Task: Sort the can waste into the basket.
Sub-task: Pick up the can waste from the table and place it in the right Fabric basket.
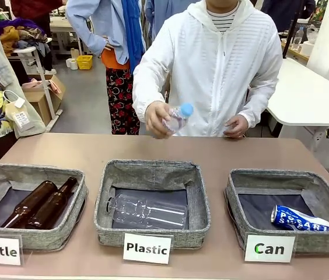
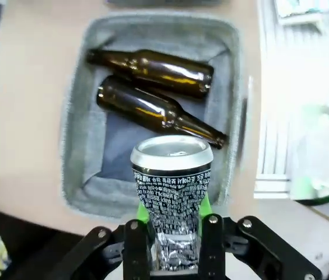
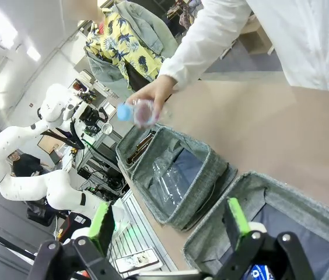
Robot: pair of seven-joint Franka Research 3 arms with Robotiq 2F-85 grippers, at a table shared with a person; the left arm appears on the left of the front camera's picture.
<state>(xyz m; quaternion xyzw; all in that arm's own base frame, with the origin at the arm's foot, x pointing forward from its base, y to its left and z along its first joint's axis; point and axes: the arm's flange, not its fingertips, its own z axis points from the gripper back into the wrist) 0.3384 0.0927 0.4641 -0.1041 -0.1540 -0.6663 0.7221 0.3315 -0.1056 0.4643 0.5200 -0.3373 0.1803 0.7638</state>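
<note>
Left pincer (image 2: 170, 233) grips the black-and-silver can (image 2: 172, 192) over the left basket; carry it right to the Can basket (image 1: 243, 192), staying level.

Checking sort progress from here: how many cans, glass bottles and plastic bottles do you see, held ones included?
Cans: 2, the blue can in the Can basket and the black-and-silver can in the left end effector.
Brown glass bottles: 2.
Clear plastic bottles: 2, one in the Plastic basket, one in the person's hand.
Total: 6.
</note>
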